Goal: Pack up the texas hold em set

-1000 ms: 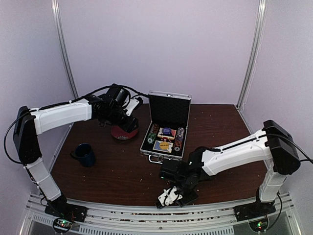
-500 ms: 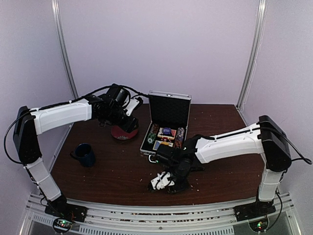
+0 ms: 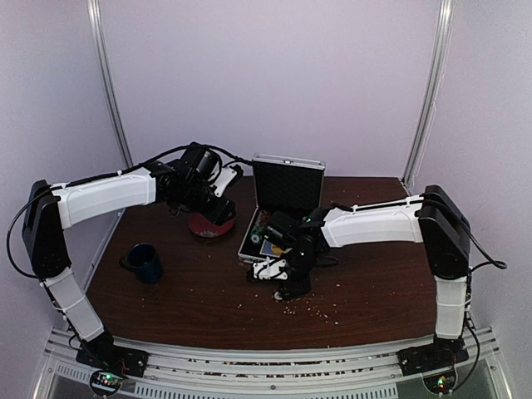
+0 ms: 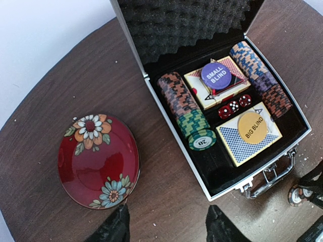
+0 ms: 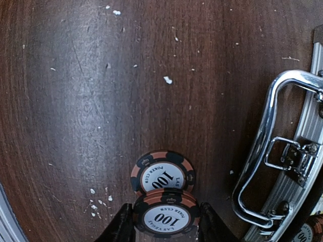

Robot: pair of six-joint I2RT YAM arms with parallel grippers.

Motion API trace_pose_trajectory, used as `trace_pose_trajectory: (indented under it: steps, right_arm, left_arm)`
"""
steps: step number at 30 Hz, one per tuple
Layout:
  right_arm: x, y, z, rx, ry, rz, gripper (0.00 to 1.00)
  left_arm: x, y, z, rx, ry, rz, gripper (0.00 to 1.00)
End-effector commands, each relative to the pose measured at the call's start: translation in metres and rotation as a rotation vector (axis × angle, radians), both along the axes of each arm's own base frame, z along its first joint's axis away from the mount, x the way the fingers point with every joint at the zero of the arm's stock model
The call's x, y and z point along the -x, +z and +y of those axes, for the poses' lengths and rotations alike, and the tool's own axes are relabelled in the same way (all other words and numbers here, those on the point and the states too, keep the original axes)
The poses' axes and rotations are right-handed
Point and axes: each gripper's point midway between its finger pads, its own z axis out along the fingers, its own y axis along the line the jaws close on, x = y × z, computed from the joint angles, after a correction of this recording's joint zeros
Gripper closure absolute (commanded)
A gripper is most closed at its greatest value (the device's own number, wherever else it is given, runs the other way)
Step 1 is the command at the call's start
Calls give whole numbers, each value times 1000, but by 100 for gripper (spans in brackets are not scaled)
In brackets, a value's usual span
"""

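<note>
Where the case sits: silver case (image 4: 187,30) lies open at the upper right of the left wrist view, lid upright, handle (image 4: 270,176) toward the lower right.
Case contents: chips (image 4: 175,93) in 2 columns along the left and right walls, the green chips (image 4: 197,128) at the near end of the left column.
Middle compartments: pink card box (image 4: 199,85) with the SMALL BLIND disc (image 4: 216,75) on it; red dice (image 4: 234,107) below it; blue-backed deck (image 4: 242,146) carrying the BIG BLIND disc (image 4: 251,127).
Left tool (image 4: 166,229): released, fingers apart at the bottom edge, above bare bench (image 3: 374,283) between the plate (image 4: 98,160) and the case.
Right tool (image 5: 165,222): clenched on a 100 chip (image 5: 166,216) at the bottom centre of its view, a finger against each side.
Second chip (image 5: 162,174): also marked 100, flat on the bench just above the held one (partly overlapped by it), left of the handle.
Bench surface: white specks (image 5: 166,79) scattered.
Mug (image 3: 145,262): dark blue, left of the top view, well apart from the case.
</note>
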Motion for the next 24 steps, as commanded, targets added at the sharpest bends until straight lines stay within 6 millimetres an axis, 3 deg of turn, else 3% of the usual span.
trace_pose_trajectory:
  steps: [1, 19, 24]
  right_arm:
    - [-4, 2, 11, -21, -25, 27, 61]
    - [-5, -8, 16, -11, -20, 51, 56]
    - [-5, -10, 15, -7, -20, 52, 49]
  left_arm:
    - [-3, 8, -1, 27, 0, -14, 47]
    - [-4, 6, -1, 22, -1, -10, 47]
    - [-4, 6, -1, 22, -1, -10, 47]
